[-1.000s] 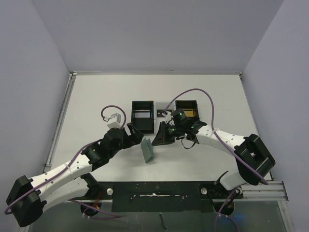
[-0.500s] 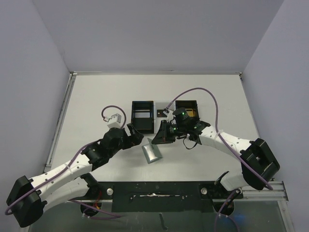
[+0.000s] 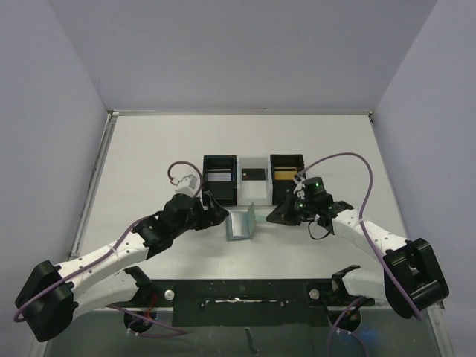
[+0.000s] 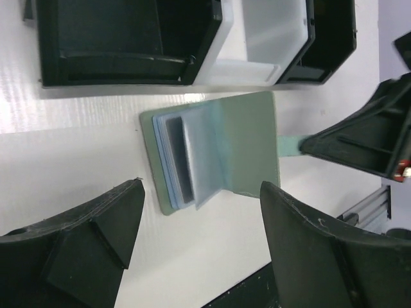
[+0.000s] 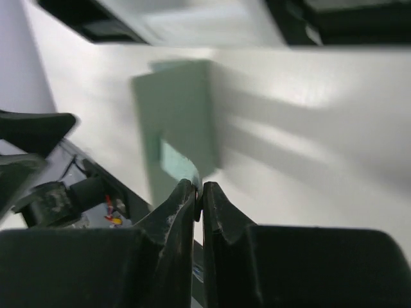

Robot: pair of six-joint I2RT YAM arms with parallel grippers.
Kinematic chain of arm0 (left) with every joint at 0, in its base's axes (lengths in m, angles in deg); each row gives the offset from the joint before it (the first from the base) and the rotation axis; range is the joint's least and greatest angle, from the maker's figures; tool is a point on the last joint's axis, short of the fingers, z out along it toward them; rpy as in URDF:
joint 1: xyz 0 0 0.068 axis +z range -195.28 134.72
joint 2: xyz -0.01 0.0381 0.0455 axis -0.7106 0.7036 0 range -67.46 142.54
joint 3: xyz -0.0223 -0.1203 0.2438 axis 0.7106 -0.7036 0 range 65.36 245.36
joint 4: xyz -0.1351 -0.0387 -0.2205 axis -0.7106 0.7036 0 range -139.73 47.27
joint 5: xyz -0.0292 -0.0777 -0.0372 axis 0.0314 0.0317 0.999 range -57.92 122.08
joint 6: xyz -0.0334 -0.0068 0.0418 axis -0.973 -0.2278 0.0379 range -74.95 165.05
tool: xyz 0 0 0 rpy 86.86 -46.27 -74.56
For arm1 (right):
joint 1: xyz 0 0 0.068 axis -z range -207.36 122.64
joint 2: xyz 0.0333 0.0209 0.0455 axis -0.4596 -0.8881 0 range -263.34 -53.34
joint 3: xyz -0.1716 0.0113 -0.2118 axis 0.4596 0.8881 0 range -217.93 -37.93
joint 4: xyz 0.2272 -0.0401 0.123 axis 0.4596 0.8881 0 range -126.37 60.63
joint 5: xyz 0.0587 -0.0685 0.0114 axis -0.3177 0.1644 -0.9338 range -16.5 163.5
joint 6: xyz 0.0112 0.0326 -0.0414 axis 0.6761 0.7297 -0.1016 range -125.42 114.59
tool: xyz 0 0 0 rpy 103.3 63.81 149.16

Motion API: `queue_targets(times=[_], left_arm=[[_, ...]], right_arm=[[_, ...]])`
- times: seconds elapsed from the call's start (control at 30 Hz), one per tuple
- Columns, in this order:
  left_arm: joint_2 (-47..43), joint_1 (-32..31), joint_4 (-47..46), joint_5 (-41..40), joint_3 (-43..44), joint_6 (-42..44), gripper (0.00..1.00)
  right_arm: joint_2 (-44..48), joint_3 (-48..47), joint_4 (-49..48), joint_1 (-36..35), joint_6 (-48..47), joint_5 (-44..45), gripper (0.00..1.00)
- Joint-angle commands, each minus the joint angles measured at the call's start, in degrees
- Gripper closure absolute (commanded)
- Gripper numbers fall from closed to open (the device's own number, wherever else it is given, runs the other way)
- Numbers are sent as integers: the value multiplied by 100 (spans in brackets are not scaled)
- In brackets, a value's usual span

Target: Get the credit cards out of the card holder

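Note:
The teal-grey card holder [image 3: 239,224] lies on the table, its right half lifted upright. In the left wrist view the card holder [image 4: 244,141] shows pale blue pockets with a grey card [image 4: 178,157] in one of them. My right gripper [image 3: 274,216] is shut on the holder's side tab [image 4: 289,144]; the right wrist view shows the gripper [image 5: 198,190] pinching it. My left gripper [image 3: 217,212] is open just left of the holder, held above the table without touching. A gold-orange card [image 3: 285,175] lies in the right black box and a black card [image 3: 254,175] in the white tray.
Behind the holder stand a row of a black box [image 3: 220,178], a white tray [image 3: 254,163] and a second black box [image 3: 287,162]. The arms' base rail [image 3: 245,294] runs along the near edge. Walls enclose the table on three sides.
My right gripper has pulled the tab to the right, swinging the holder open. The holder now lies flatter with its right half raised. My left gripper moved closer to it.

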Motion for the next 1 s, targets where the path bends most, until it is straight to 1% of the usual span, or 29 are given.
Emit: queue_targets(times=[0.0, 0.07, 0.2, 0.37, 0.5, 0.63, 0.77, 0.97], left_arm=[[380, 56, -806, 874, 111, 293, 30], [666, 56, -1007, 1230, 222, 364, 33], [1381, 48, -1165, 1658, 537, 565, 38], [2026, 33, -946, 1950, 916, 782, 38], [2115, -3, -1218, 2096, 987, 729, 38], [2254, 1, -1077, 2085, 1101, 823, 38], [2351, -13, -1280, 2140, 1015, 818, 38], [2522, -29, -1303, 2140, 1007, 830, 38]], right_arm=[[328, 1054, -33, 129, 96, -63, 100], [443, 1384, -338, 138, 239, -167, 99], [533, 1498, -385, 159, 248, -32, 98], [336, 1586, -415, 193, 206, 33, 98], [180, 1584, -467, 199, 134, -8, 98], [88, 1485, -391, 198, 29, 31, 98], [34, 1408, -376, 198, -32, 5, 98], [-4, 1357, -412, 196, -46, -46, 97]])
